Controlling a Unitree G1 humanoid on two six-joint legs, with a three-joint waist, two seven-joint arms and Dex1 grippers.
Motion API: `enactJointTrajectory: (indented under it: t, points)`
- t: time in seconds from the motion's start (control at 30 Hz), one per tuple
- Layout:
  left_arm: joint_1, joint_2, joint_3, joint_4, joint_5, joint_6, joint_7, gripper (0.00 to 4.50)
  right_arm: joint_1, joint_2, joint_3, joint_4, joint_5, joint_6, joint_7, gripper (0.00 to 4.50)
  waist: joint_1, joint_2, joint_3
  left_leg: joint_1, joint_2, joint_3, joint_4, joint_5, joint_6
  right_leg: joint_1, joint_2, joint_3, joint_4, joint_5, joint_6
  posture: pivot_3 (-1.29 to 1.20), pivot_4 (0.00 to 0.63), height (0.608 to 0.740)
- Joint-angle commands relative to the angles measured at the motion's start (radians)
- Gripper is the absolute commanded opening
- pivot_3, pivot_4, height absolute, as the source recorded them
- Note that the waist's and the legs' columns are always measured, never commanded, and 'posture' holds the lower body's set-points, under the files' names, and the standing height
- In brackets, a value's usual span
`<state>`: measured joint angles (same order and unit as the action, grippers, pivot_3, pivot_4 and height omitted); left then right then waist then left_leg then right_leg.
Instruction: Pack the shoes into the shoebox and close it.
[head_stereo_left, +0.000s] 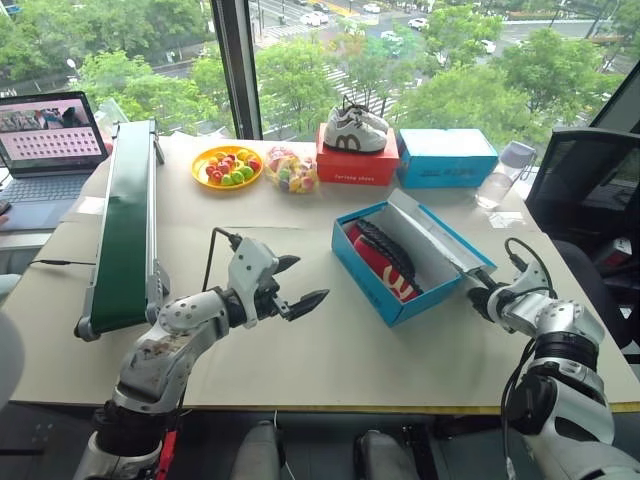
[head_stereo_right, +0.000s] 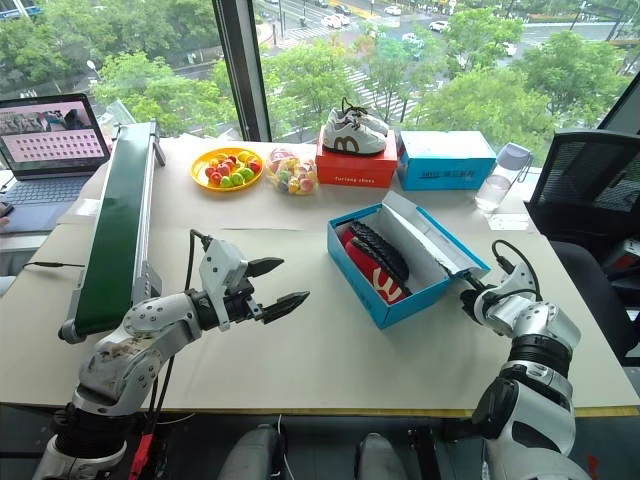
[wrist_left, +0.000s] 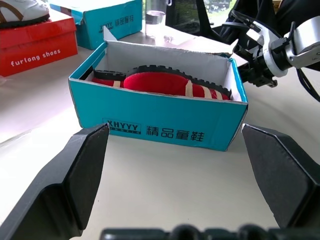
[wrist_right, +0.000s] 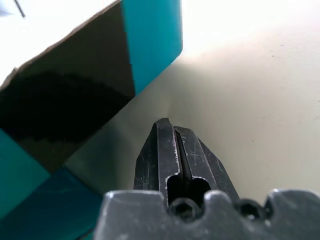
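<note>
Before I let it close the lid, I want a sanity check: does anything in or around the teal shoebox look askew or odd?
Nothing stands out. Both red shoes lie inside the teal shoebox, lid open. Right claw is shut beside the lid.

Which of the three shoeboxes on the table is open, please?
The teal shoebox nearest the robot, holding the red shoes; the red box and light blue box behind are closed.

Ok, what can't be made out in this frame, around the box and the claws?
- Right claw: in the head views the shoebox lid hides its fingertips; whether it touches the lid is unclear.
- Shoes: overlapping inside the box, the second one mostly hidden by its walls.
- Lid print: dark and blurred in the right wrist view.
</note>
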<state>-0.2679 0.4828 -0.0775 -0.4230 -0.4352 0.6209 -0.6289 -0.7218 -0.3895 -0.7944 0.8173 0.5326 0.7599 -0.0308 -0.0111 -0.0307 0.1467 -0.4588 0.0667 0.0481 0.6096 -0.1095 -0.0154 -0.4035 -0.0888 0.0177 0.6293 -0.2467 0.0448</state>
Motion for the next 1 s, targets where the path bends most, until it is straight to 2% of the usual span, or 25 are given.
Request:
enactJointTrajectory:
  t: [0.03,0.1,0.27,0.37,0.5,0.6,0.8,0.9,1.0]
  points:
    - [-0.021,0.005,0.016,-0.027,-0.012,-0.003,-0.005,4.5,-0.051,0.028,-0.08,-0.012,0.12,-0.093,0.043,0.08,-0.004,0.0,0.0,0.0,0.0,0.0,0.0,0.0,0.0,0.0,0.0,0.0,0.0,0.0,0.0,0.0,0.15,0.74]
    - [-0.025,0.003,0.014,-0.028,-0.011,0.0,-0.002,4.5,-0.076,0.061,-0.129,-0.019,0.201,-0.15,0.104,0.08,-0.01,0.001,0.001,0.0,0.0,0.0,-0.001,0.001,0.001,-0.001,0.0,0.001,0.0,0.0,0.0,0.0,0.15,0.74]
    - [-0.034,0.005,0.014,-0.021,-0.009,-0.002,-0.005,4.5,-0.1,0.074,-0.136,0.022,0.253,-0.234,0.186,0.08,-0.013,0.002,0.001,0.0,0.0,0.0,-0.003,0.0,0.003,-0.001,0.001,0.0,0.0,0.005,0.001,0.0,0.15,0.74]
    - [-0.038,0.008,0.012,-0.018,-0.008,-0.002,-0.009,4.5,-0.109,0.07,-0.105,0.028,0.269,-0.235,0.251,0.08,-0.012,0.003,0.002,0.0,0.0,0.0,-0.003,-0.001,0.005,-0.001,0.001,0.0,0.0,0.004,0.0,0.0,0.15,0.74]
    - [-0.042,0.012,0.015,-0.016,-0.007,-0.001,-0.01,4.5,-0.091,0.085,-0.032,-0.09,0.303,-0.173,0.403,0.08,-0.013,0.006,0.004,-0.001,0.0,0.0,-0.003,-0.001,0.005,-0.002,0.0,0.001,0.0,0.004,0.0,0.0,0.15,0.74]
    - [-0.044,0.012,0.019,-0.014,-0.007,0.0,-0.008,4.5,0.014,0.079,0.129,-0.365,0.347,-0.055,0.621,0.08,-0.012,0.008,0.005,-0.001,0.0,0.001,-0.003,-0.001,0.005,-0.002,0.0,0.001,0.001,0.004,0.0,0.0,0.15,0.74]
    - [-0.052,0.012,0.019,-0.005,-0.005,0.0,-0.01,4.5,0.177,0.004,0.332,-0.707,0.394,0.069,0.831,0.08,-0.004,0.008,0.005,-0.001,0.0,0.0,-0.003,-0.002,0.005,-0.002,0.0,0.0,0.001,0.004,-0.001,0.0,0.15,0.74]
    - [-0.057,0.011,0.021,-0.001,-0.005,0.001,-0.011,4.5,0.217,-0.096,0.499,-0.761,0.26,0.044,0.891,0.08,-0.002,0.008,0.005,-0.001,0.0,0.001,-0.002,-0.003,0.003,-0.002,0.0,0.0,0.001,0.001,-0.004,0.0,0.15,0.74]
    - [-0.058,0.01,0.019,0.003,-0.003,0.0,-0.012,4.5,0.162,-0.125,0.596,-0.716,0.139,-0.032,0.858,0.08,-0.002,0.008,0.005,-0.001,0.0,0.001,-0.002,-0.006,-0.001,-0.002,-0.001,0.0,0.0,-0.002,-0.004,0.0,0.15,0.74]
